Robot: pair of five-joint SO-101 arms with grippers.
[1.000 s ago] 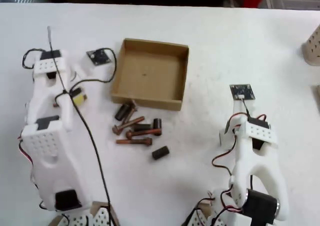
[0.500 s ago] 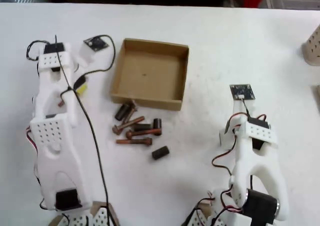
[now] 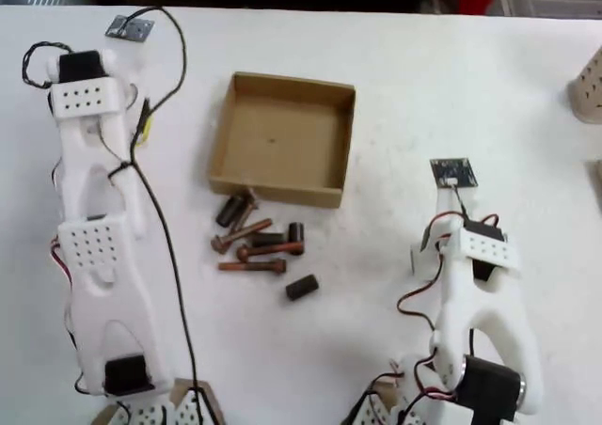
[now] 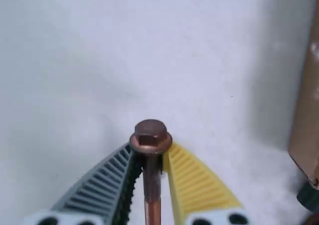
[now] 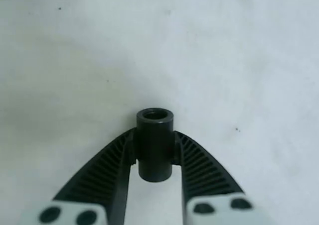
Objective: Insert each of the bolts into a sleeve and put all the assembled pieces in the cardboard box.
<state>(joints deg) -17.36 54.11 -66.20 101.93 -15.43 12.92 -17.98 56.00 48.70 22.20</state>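
Right gripper (image 5: 154,153): clamped on a black sleeve (image 5: 155,135), open bore facing away from the wrist, above bare table (image 5: 224,46).
Loose sleeve (image 3: 301,287): lies alone, nearest the arm bases.
Just beyond it: pile of copper bolts and sleeves (image 3: 252,242), close to the front wall of the cardboard box (image 3: 275,189).
Left gripper (image 4: 150,154): closed on a copper bolt (image 4: 151,135), fingers just under the head, off to the box's left side.

left arm (image 3: 94,246): stretched long up the left side of the bench (image 3: 423,86) | left tool (image 4: 151,153): grey and yellow fingers (image 4: 194,180) clamped on a bolt (image 4: 151,134) just under its head | right arm (image 3: 475,303): folded near its base | right tool (image 5: 154,137): black fingers (image 5: 107,170) pinching a sleeve (image 5: 154,153)
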